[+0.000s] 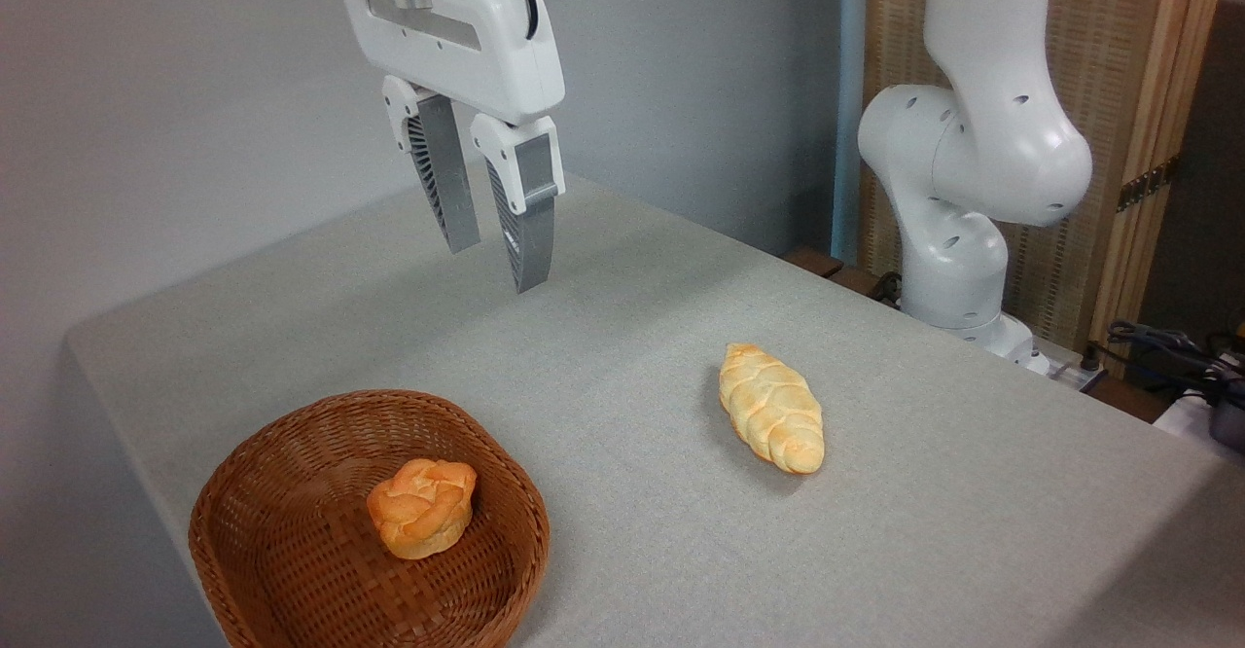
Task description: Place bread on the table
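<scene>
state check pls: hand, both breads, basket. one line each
hand: open, empty, raised above the table, touching nothing
knotted bun: lying in the basket, not gripped
basket: upright near the table's front left edge, holding only the bun
braided loaf: lying flat on the cloth, right of the basket, apart from it

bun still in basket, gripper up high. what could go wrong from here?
1. The bread sits low inside the wicker basket; the descending fingers could catch its rim or wall.
2. The braided loaf could be grabbed instead.
</scene>
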### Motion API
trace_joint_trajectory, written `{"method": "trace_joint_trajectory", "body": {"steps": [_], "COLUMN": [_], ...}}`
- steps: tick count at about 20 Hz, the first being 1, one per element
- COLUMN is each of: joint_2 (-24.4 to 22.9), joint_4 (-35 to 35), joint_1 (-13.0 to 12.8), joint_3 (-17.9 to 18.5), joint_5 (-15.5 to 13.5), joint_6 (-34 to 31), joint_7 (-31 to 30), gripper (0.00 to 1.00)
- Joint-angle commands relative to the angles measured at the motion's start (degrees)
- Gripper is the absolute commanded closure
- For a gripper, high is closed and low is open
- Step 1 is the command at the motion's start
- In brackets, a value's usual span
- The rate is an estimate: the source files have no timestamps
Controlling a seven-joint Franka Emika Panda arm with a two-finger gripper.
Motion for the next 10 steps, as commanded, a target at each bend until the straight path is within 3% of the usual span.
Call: {"method": "trace_joint_trajectory", "body": {"steps": [1, 10], "joint_2": [-0.66, -0.66], "joint_4": [-0.41, -0.67], "joint_1": [0.12, 0.04], "joint_3": [0.28, 0.28], "joint_5": [-0.79, -0.79], "joint_6": [-1.11, -0.94], "joint_7": [-0.17, 0.09], "gripper": [0.00, 0.00]}}
